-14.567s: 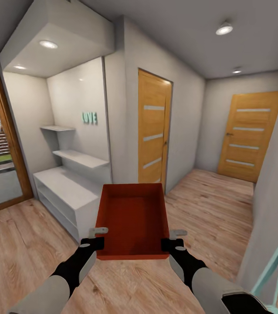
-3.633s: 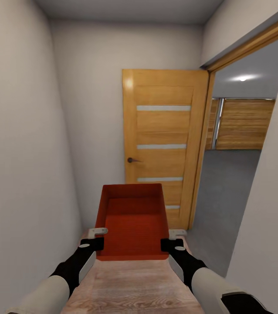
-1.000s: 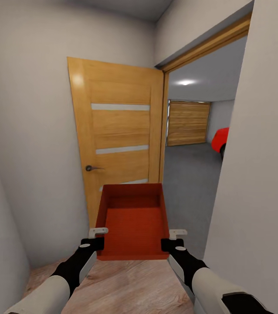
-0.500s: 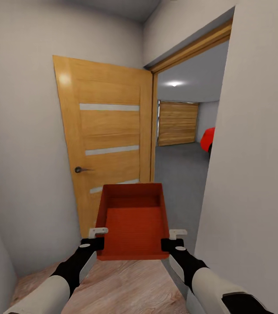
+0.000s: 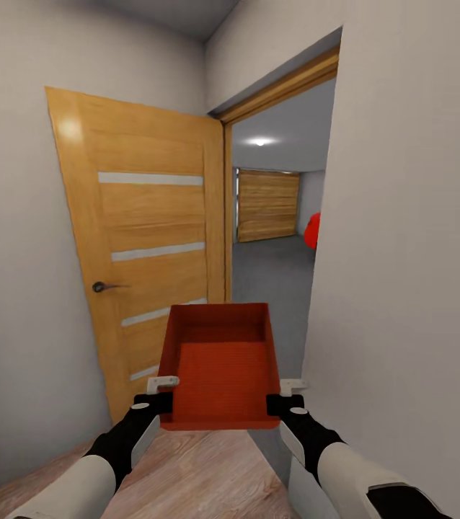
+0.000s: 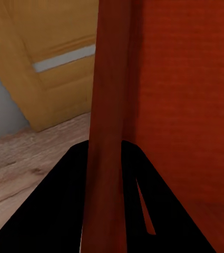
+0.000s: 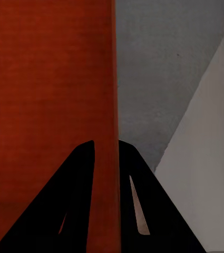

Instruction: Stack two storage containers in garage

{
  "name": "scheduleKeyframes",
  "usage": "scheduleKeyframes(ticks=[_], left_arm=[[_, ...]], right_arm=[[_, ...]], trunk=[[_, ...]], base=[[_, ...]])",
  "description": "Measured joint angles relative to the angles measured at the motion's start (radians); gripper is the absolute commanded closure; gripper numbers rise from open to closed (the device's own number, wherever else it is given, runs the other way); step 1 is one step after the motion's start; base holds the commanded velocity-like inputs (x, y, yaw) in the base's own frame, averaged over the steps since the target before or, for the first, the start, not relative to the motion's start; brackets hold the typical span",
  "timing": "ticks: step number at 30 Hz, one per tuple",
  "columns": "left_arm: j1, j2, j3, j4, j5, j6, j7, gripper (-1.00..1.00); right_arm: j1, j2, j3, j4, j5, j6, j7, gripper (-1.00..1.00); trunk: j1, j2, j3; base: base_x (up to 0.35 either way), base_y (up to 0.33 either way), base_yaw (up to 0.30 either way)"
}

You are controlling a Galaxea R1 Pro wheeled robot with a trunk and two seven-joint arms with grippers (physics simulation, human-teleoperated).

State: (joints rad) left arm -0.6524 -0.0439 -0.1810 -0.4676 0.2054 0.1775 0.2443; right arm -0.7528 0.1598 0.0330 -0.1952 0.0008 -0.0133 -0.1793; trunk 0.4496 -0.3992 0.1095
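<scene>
compared with a second ago, the whole head view has swung: the open orange-wood door (image 5: 143, 245) with glass slits now sits further left and the doorway shows less of the garage (image 5: 273, 238) beyond. largest is the white wall (image 5: 403, 252) at right, then the door, then the garage's dark grey floor (image 5: 270, 270), its wooden panelled door (image 5: 267, 205) and a sliver of something red (image 5: 313, 231). one orange-red storage container (image 5: 219, 364) is carried level before the robot, above light wood planks (image 5: 187, 476). the left gripper (image 5: 160, 393) pinches its left wall, the right gripper (image 5: 284, 395) its right wall, each with one finger inside and one outside.
</scene>
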Motion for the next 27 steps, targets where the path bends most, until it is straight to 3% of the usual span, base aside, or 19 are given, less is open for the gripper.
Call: scheduleKeyframes(ticks=[9, 14, 27], left_arm=[[0.0, -0.022, -0.006, -0.001, -0.001, 0.001, 0.032, 1.0], [0.0, 0.001, 0.003, 0.0, 0.0, 0.001, -0.001, 1.0], [0.0, 0.0, 0.0, 0.0, 0.0, 0.001, 0.0, 1.0]], right_arm=[[0.0, -0.022, -0.006, 0.0, 0.001, 0.001, 0.032, 1.0], [0.0, 0.002, 0.001, 0.0, 0.0, 0.002, -0.002, 1.0], [0.0, 0.0, 0.001, 0.0, -0.001, 0.001, 0.0, 1.0]], trunk=[[0.0, 0.0, 0.002], [0.0, 0.0, 0.002], [0.0, 0.0, 0.008]], base=[[0.183, 0.173, -0.077], [0.233, 0.222, -0.005], [0.164, 0.138, -0.196]])
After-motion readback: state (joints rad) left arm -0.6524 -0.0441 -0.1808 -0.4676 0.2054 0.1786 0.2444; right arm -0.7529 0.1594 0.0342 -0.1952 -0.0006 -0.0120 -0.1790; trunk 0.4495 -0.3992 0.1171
